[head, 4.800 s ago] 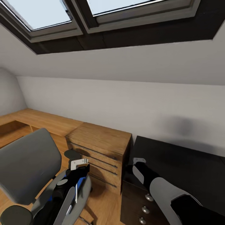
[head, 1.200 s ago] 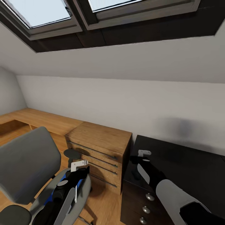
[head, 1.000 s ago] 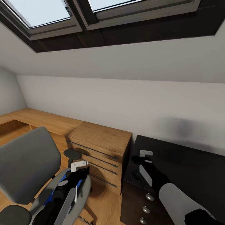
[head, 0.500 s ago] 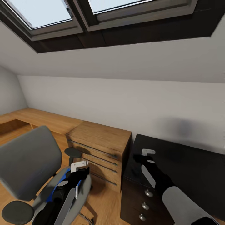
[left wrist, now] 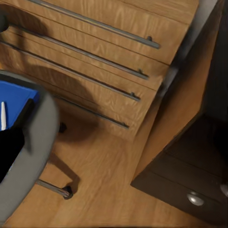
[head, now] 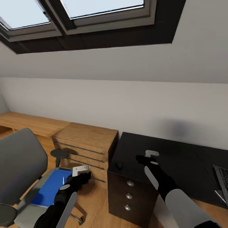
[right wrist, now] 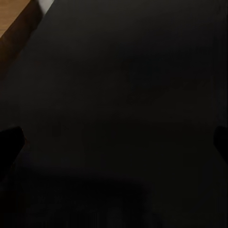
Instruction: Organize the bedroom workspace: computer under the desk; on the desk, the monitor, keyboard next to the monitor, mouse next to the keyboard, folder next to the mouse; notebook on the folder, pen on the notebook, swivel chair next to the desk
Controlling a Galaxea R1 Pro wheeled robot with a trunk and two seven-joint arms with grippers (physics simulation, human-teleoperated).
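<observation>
The folder [head: 52, 186], bright blue, is seen lying flat on the seat of the swivel chair [head: 19, 164], with a slim white pen [head: 63, 180] resting on its near edge; both are also caught at the margin of the left wrist view, the folder [left wrist: 14, 97] on the grey seat and the pen [left wrist: 3, 115] upon it. The chair's grey back is pictured at the left of the head view, one black armrest [head: 58, 154] raised beside a wooden drawer chest [head: 85, 142] with long metal handles. The left gripper [head: 81, 173] is held just beside the folder's right edge, above the wooden floor [left wrist: 104, 180]; whether its jaws are parted or closed cannot be told. To the right of the chest, a dark cabinet [head: 126, 190] with three round knobs is shown, its black top joined to a glossy black surface [head: 190, 171]. The right gripper [head: 148, 156] is held over that black top, and the state of its jaws cannot be told either, the right wrist view being almost wholly dark. At the far right edge, the corner of a keyboard [head: 222, 182] is seen on the black surface. Skylights [head: 95, 9] are set in the sloping white ceiling above
</observation>
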